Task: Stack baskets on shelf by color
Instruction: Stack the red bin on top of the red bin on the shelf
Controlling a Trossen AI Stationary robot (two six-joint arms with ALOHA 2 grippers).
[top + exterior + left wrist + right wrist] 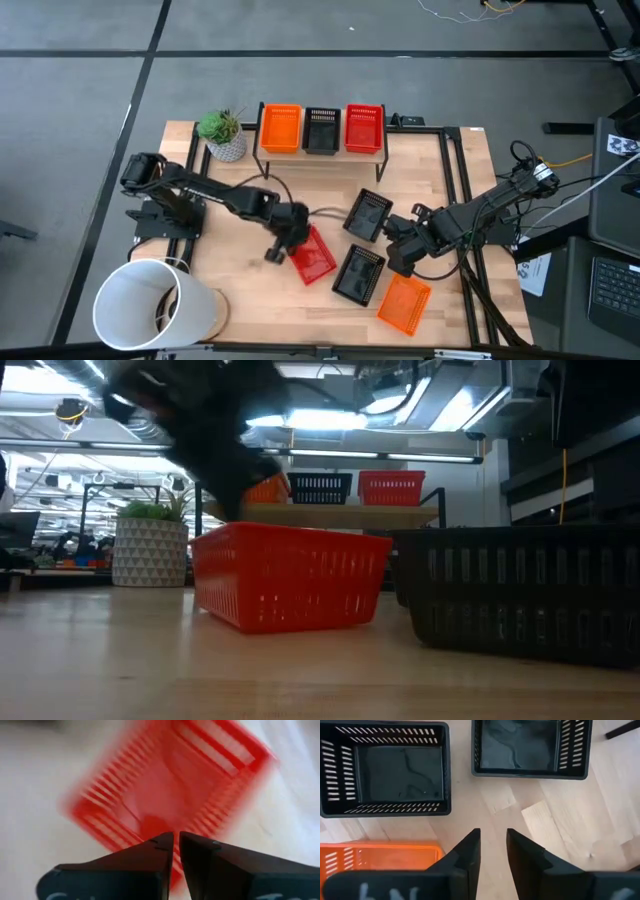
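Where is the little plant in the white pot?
In the high view, the small green plant in a white patterned pot stands at the table's far left corner, just left of the orange mesh basket on the wooden shelf.

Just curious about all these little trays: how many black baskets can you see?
3. One black basket sits on the shelf between an orange and a red one; two lie on the table, one behind the other. More may be nested unseen.
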